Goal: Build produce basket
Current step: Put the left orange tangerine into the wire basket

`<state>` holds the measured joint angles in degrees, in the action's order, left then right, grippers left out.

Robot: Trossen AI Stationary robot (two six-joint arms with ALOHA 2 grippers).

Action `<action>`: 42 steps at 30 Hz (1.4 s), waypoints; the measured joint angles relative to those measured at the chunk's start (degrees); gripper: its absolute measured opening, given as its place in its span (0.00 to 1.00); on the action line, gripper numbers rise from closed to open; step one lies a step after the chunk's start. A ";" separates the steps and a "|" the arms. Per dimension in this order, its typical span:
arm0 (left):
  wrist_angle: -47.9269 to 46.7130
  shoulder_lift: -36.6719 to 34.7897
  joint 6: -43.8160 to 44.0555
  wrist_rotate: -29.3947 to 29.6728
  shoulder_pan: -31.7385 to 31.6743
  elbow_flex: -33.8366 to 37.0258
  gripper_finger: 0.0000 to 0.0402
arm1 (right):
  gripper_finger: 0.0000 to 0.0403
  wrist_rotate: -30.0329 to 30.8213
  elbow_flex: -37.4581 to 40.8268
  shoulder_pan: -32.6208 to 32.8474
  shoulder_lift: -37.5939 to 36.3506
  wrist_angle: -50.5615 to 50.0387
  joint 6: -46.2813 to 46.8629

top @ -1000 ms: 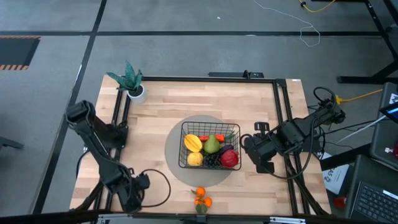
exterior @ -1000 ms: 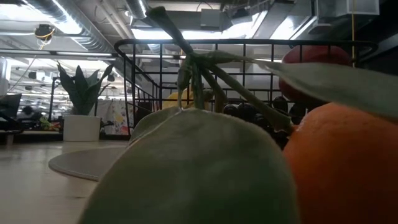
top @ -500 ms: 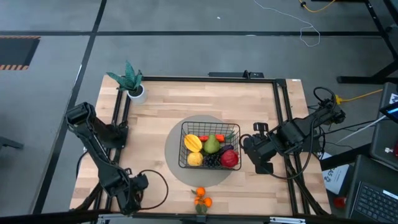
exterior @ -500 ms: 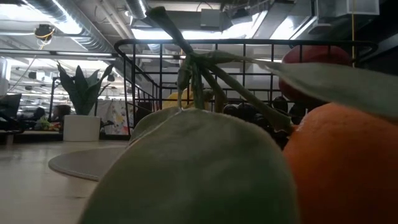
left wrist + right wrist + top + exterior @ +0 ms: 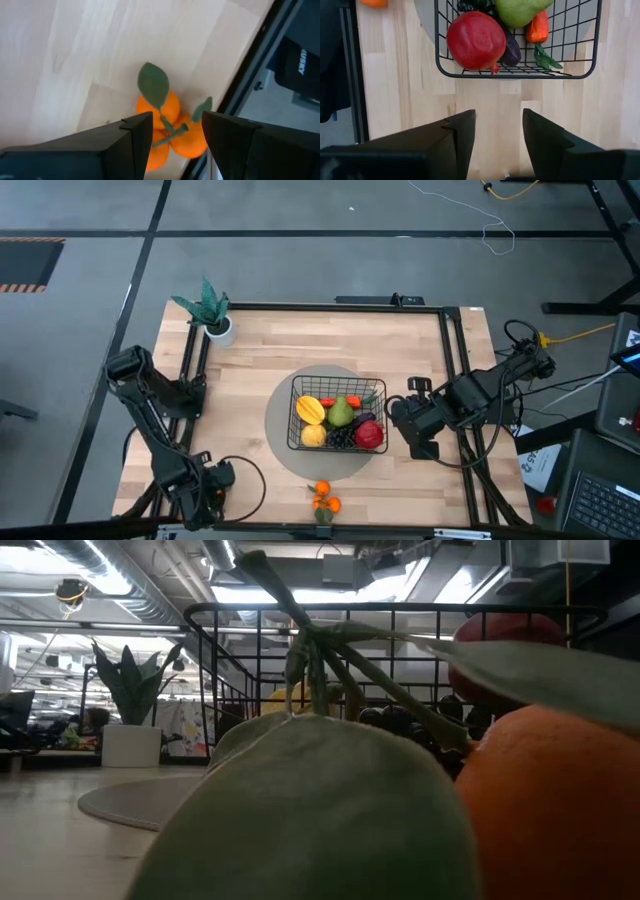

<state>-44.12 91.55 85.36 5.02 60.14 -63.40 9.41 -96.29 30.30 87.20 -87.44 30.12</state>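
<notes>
Fingers (image 5: pixel 131 145) apart near tangerines (image 5: pixel 323 500); basket (image 5: pixel 296 442) holds pomegranate (image 5: pixel 369 434), pear (image 5: pixel 342 412).

The basket (image 5: pixel 338 423) is black wire with an open grid pattern. In it lie a red pomegranate (image 5: pixel 475 41), a green pear (image 5: pixel 520 11), an orange carrot (image 5: pixel 538 27), a dark purple eggplant (image 5: pixel 511 51) and 2 yellow fruits (image 5: pixel 311 421). The tangerines (image 5: pixel 170 134) are bright orange with dull green leaves. The table (image 5: pixel 260 360) is pale wood with light grain. The round mat (image 5: pixel 281 430) is grey.
</notes>
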 joint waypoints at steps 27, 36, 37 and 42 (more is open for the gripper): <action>-0.37 4.94 -1.61 -3.05 2.20 -0.04 0.39 | 0.37 0.00 0.00 0.01 0.00 0.63 1.34; -1.97 4.94 -2.43 -3.02 3.19 -0.04 0.39 | 0.37 0.00 0.00 0.00 0.02 0.64 1.36; -2.40 4.94 -2.43 -3.02 3.19 -0.03 0.39 | 0.37 0.00 0.00 0.00 0.02 0.64 1.36; -3.08 4.94 -2.43 -3.02 3.19 -0.02 0.38 | 0.37 0.00 0.00 0.01 0.02 0.64 1.36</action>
<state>-47.20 96.49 82.94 2.00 63.33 -63.42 9.41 -96.29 30.32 87.22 -86.80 31.48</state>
